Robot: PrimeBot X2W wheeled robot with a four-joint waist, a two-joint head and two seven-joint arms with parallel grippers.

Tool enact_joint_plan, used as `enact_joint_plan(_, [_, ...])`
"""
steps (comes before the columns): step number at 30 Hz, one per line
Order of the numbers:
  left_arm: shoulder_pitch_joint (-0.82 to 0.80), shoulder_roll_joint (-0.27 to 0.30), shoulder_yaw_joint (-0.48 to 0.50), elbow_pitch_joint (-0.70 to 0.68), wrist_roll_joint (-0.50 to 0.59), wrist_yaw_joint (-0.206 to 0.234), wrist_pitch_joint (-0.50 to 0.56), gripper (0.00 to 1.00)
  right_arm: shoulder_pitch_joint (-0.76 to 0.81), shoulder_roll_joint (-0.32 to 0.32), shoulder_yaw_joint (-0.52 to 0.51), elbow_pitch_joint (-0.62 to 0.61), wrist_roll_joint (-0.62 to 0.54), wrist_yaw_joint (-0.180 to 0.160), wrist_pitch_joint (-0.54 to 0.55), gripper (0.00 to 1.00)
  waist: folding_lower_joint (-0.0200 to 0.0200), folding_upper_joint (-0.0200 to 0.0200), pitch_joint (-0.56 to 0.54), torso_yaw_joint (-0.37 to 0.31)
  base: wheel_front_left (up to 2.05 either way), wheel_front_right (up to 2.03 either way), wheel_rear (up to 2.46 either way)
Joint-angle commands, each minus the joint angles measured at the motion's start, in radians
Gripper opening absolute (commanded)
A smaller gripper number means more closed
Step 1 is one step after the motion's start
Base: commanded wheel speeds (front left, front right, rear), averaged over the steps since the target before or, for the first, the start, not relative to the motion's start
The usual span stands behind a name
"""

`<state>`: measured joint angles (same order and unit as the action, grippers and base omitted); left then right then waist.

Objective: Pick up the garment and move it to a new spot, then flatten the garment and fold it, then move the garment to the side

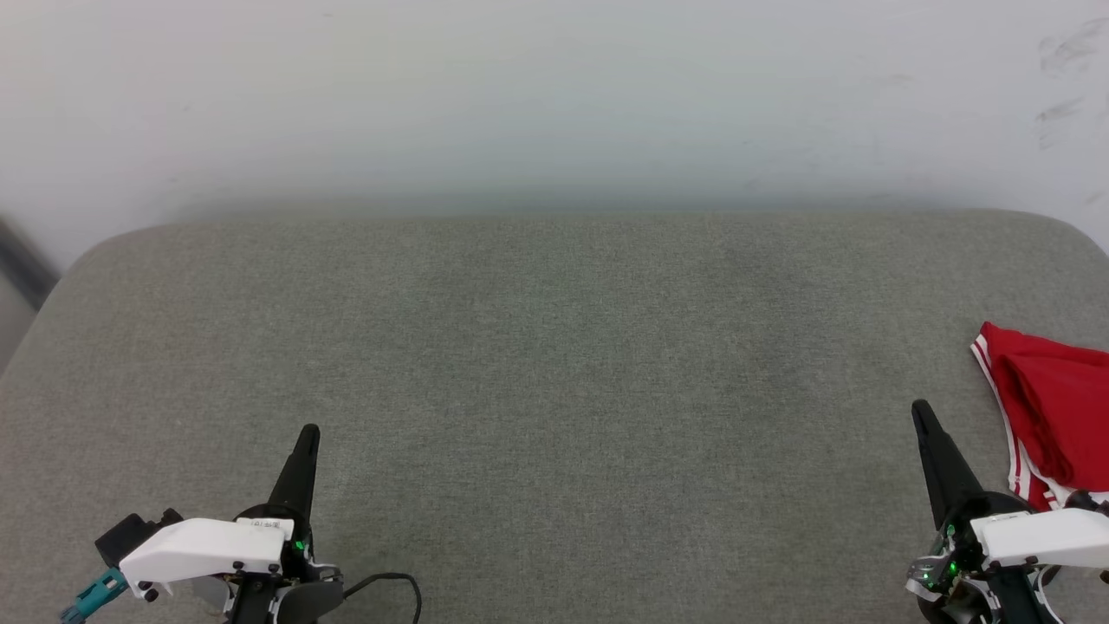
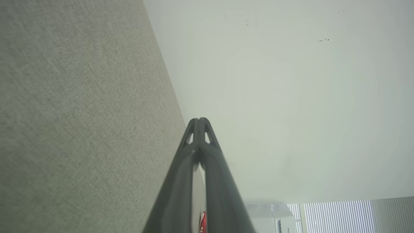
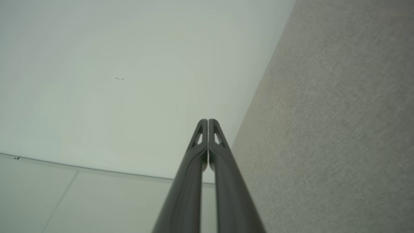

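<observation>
Starting with the head view: spotting the garment (image 1: 1053, 407) at the far right edge of the grey table (image 1: 554, 347), red with white-striped trim, bunched in soft folds and cut off by the frame. Sitting just beside the right claw (image 1: 923, 414), well apart from the left claw (image 1: 308, 433). Both held raised near the front edge, fingers pressed together, gripping nothing. Over to the left wrist view: closed tip to tip, empty, with table fabric on one side, pale wall (image 2: 291, 97) on the other and a sliver of red low between the fingers. Right wrist view: likewise pinched shut, holding nothing. Hard to place the step: fits a heap waiting at the side for pickup, equally a folded bundle already set aside. Calling no next move until that is settled.
</observation>
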<state>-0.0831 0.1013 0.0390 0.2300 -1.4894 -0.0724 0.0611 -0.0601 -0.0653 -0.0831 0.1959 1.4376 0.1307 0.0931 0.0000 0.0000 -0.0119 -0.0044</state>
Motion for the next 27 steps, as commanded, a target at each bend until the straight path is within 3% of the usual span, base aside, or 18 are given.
enact_joint_plan(1, [-0.017,-0.005,0.012,0.001,-0.017,-0.012,0.008,0.0,-0.021,-0.002,-0.002,0.004,0.024,0.0,0.002,0.0,0.0,0.0,0.001,0.0,0.0,0.0,0.0])
enact_joint_plan(27, [-0.03,-0.049,0.075,0.016,-0.129,-0.063,0.051,0.0,-0.055,0.003,-0.015,0.051,0.19,0.0,0.008,0.0,0.0,0.0,0.015,0.004,0.0,0.0,0.0])
